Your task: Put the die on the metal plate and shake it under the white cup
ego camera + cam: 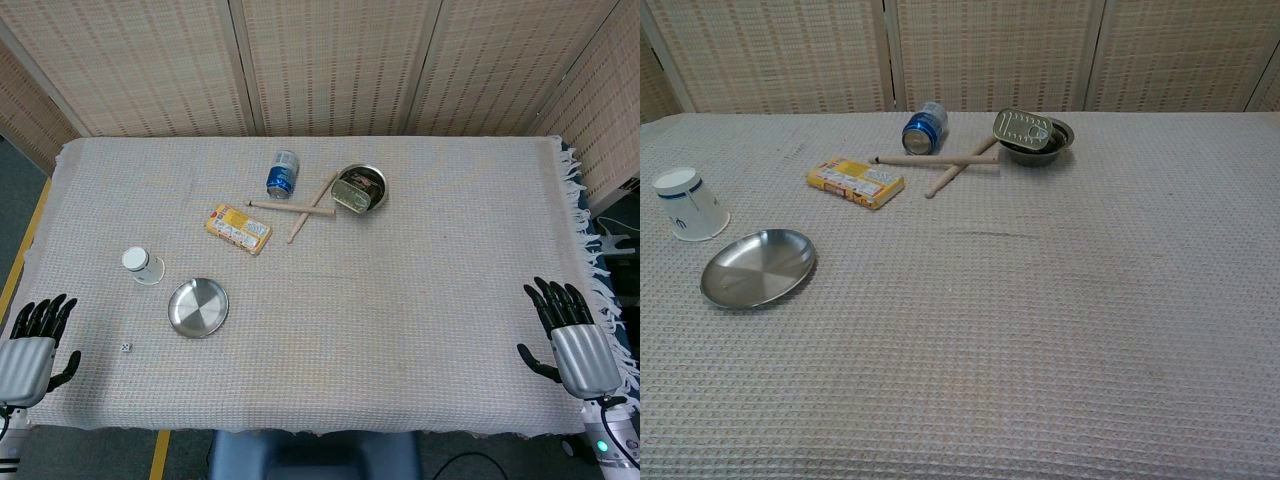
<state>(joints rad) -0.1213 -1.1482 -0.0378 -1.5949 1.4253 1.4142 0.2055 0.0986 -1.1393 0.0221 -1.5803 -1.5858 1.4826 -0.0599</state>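
Left hand: your left hand [28, 352] hovers at the near left corner of the tabletop [420, 300], fingers [40, 316] apart and holding nothing, close to the task's things.
Right hand: your right hand [572, 338] hovers at the near right edge, fingers [556, 300] spread and empty, well apart from everything.
Die: the die [125, 347] sits on the cloth just right of your left hand, near the plate but not on it; only the head view shows it.
Plate: the metal plate [198, 307] lies bare, so step one is not yet done.
Cup: the white cup [139, 263] stands mouth-down just behind the plate, ready to cover.
Clutter: a can [283, 174], sticks [305, 208], a yellow pack [238, 228] and a bowl [360, 189] sit further back, out of your way.
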